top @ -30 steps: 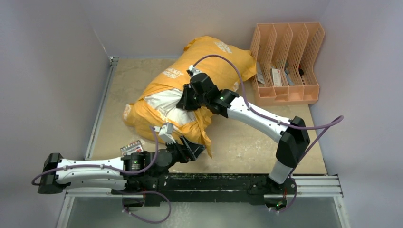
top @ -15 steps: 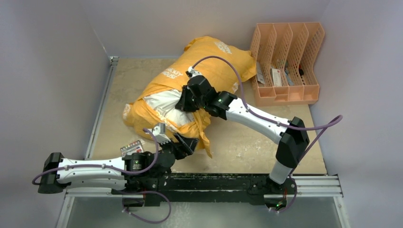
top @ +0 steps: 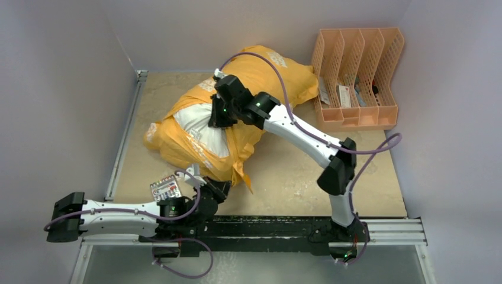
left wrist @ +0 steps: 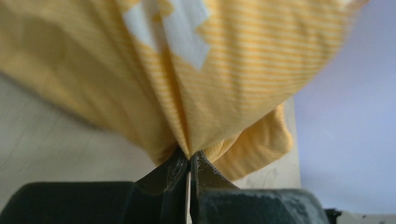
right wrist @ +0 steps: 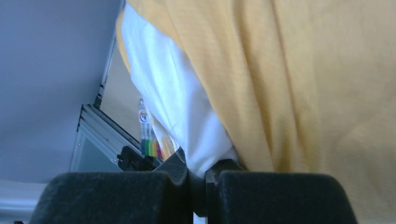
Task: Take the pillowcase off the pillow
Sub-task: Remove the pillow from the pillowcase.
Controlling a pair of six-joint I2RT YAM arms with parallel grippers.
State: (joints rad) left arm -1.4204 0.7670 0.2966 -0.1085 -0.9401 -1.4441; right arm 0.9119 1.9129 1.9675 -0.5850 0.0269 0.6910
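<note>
The orange-yellow pillowcase (top: 254, 74) still wraps most of the white pillow (top: 198, 121), which shows through the cover's open mouth at the near left. My right gripper (top: 214, 115) sits on top of that opening, shut on a pinch of white pillow (right wrist: 173, 93) fabric beside the orange cover (right wrist: 303, 84). My left gripper (top: 220, 187) lies low at the bundle's near edge. In the left wrist view it (left wrist: 190, 156) is shut on a gathered fold of the pillowcase (left wrist: 224, 70), which fans out above the fingertips.
A peach file rack (top: 356, 74) with papers stands at the back right, close to the bundle's far end. A small colourful card (top: 166, 188) lies by the left arm. Walls close in on the left, back and right; a metal rail (top: 121, 148) runs along the left.
My left gripper has shut on the pillowcase's near edge and drawn back left. The right arm has moved slightly up and left with the pillow, and the bundle's near end has shifted slightly left.
</note>
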